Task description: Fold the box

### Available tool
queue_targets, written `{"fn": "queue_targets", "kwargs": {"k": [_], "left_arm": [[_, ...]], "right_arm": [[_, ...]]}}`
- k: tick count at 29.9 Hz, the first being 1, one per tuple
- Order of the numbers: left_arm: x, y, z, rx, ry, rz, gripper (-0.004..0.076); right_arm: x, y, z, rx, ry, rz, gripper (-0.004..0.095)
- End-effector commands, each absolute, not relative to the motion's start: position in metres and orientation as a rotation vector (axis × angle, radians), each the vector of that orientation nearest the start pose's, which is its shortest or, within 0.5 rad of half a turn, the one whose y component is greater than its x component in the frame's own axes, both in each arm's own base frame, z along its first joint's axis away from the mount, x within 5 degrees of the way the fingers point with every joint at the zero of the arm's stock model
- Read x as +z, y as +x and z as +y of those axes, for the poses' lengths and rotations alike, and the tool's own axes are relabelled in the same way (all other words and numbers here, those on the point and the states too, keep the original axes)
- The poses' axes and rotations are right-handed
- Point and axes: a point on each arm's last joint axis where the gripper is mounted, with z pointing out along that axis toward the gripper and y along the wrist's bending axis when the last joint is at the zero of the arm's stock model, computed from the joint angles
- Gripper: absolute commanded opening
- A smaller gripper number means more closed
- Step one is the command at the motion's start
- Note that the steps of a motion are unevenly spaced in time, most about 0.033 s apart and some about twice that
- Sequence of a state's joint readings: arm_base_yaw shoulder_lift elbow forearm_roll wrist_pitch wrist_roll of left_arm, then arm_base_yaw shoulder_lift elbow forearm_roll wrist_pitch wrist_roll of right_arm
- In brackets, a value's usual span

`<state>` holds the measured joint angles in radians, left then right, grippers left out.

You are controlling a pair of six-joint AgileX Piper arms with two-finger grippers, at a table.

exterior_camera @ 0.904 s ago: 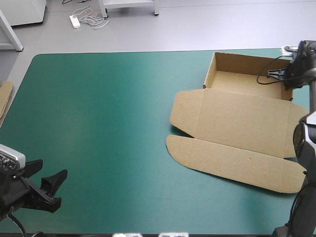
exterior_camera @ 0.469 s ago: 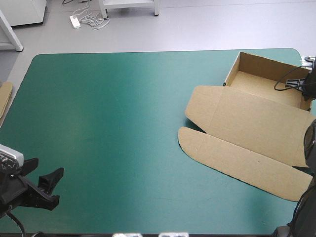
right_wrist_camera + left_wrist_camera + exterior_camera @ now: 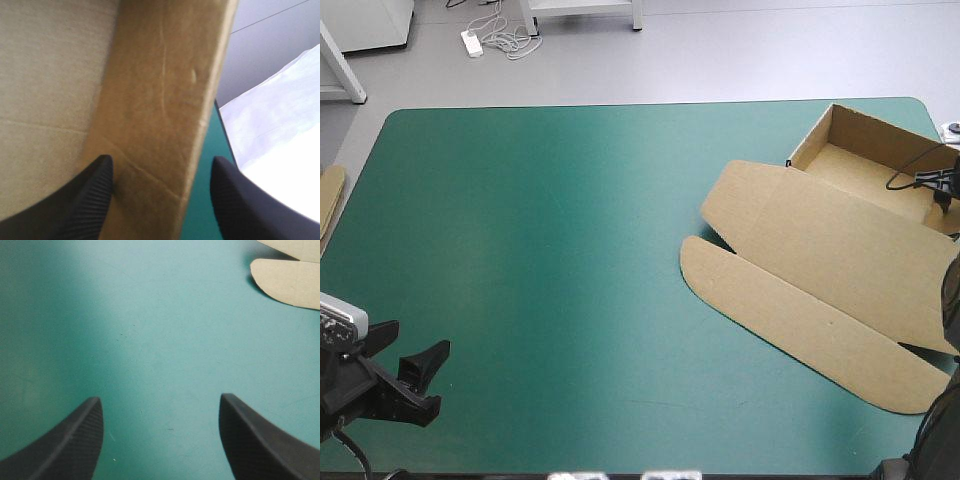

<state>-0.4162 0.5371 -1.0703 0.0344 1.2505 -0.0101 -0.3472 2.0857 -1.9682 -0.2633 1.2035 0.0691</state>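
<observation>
The right gripper (image 3: 159,165) is seen spread, with its black fingers (image 3: 95,200) set either side of a raised wall of the box (image 3: 160,75). One finger is inside the tray and the other is outside, over the teal-green cover (image 3: 200,210). Whether either finger touches the board cannot be told. From the high view this gripper is mostly cut off at the table's right edge, and only a dark part shows above the tray.

The left gripper (image 3: 160,405) is likewise held spread, above bare cover near the table's near left corner and well apart from the box. Only two rounded ends of board are caught in its wrist view.

The whole layout is given by the high view alone. One brown box lies at the table's far right, made up of one open tray, one lid panel lying flat and one long rounded flap nearest the robot.

Something white (image 3: 280,125) lies beyond the table's corner (too blurred to name). One edge of more board (image 3: 330,200) shows at the table's left edge.
</observation>
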Motion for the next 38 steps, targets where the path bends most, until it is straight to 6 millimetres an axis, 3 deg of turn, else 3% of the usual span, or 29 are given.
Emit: {"fn": "queue_targets", "kwargs": {"k": [1,7,10,13,18,23,27,28,30,38], "left_arm": [[0.413,0.038,-0.013,-0.176,0.458,2.186,0.0473],[0.414,0.040,-0.008,-0.110,0.437,2.182,0.0473],[0.414,0.042,-0.005,-0.061,0.435,2.174,0.0473],[0.415,0.044,0.000,0.011,0.412,2.162,0.0473],[0.418,0.045,0.011,0.148,0.338,2.137,0.0473],[0.423,0.038,0.017,0.129,0.262,2.066,0.0472],[0.426,0.031,0.023,0.141,0.225,2.017,0.0473],[0.426,0.029,0.025,0.151,0.220,2.008,0.0473],[0.427,0.025,0.028,0.166,0.210,1.993,0.0473],[0.423,0.003,0.032,0.079,0.217,1.954,0.0428]], "right_arm": [[0.354,0.395,-0.172,-0.495,0.511,2.561,0.0697],[0.408,0.368,-0.156,-0.421,0.495,2.402,0.0698],[0.436,0.352,-0.135,-0.249,0.436,2.335,0.0698],[0.460,0.338,-0.105,-0.030,0.312,2.285,0.0657],[0.497,0.303,-0.043,0.011,0.069,2.229,0.0553],[0.524,0.244,0.014,0.055,-0.159,2.082,0.0500],[0.527,0.183,0.039,0.100,-0.257,1.945,0.0467],[0.520,0.168,0.043,0.121,-0.284,1.927,0.0455],[0.513,0.139,0.041,0.150,-0.299,1.869,0.0454],[0.446,0.041,0.007,0.149,-0.338,1.769,0.0454]]}}
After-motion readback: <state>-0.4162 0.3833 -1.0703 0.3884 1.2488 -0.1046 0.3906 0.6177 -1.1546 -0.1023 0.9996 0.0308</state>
